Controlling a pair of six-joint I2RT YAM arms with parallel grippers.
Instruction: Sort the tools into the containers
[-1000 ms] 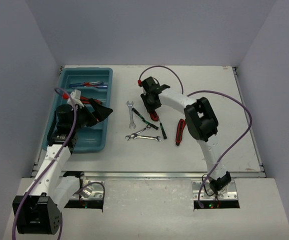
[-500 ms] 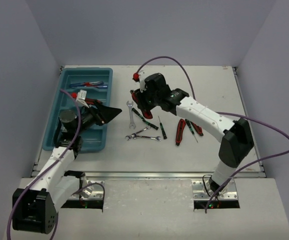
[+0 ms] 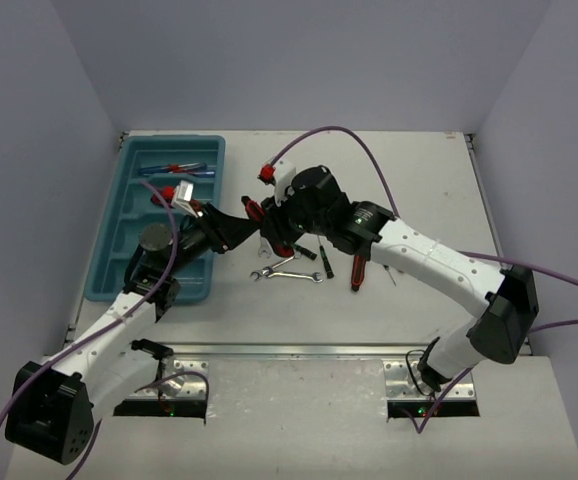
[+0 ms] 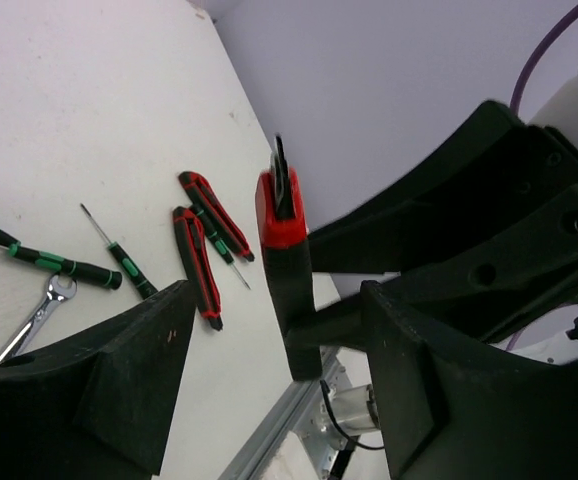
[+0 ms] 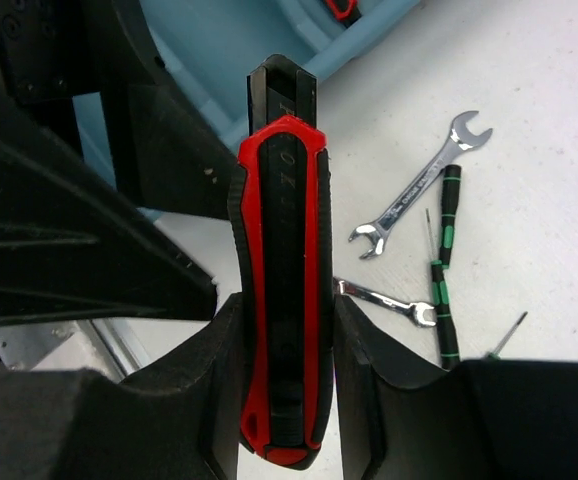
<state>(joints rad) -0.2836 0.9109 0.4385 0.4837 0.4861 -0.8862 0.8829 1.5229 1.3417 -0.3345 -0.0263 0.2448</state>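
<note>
My right gripper (image 5: 284, 330) is shut on a red-and-black handled tool (image 5: 281, 270) and holds it in the air, just right of the teal tray (image 3: 194, 282). In the top view this tool (image 3: 253, 209) sits between the two grippers. My left gripper (image 4: 274, 330) straddles the tool (image 4: 287, 250) with a gap on each side, so it is open. The right gripper (image 3: 271, 228) and left gripper (image 3: 241, 230) meet tip to tip. Blue and red screwdrivers (image 3: 174, 168) lie in the tray's far end.
On the table right of the tray lie silver wrenches (image 3: 287, 272), black-green screwdrivers (image 3: 326, 262) and a red-black tool (image 3: 358, 265). The left wrist view shows two red-black tools (image 4: 197, 255) and a wrench (image 4: 34, 318). A metal rail runs along the near table edge.
The right arm carried the red-and-black tool leftward to the tray's edge. The left gripper swung out from over the tray to meet it, and its jaws narrowed around the tool.
</note>
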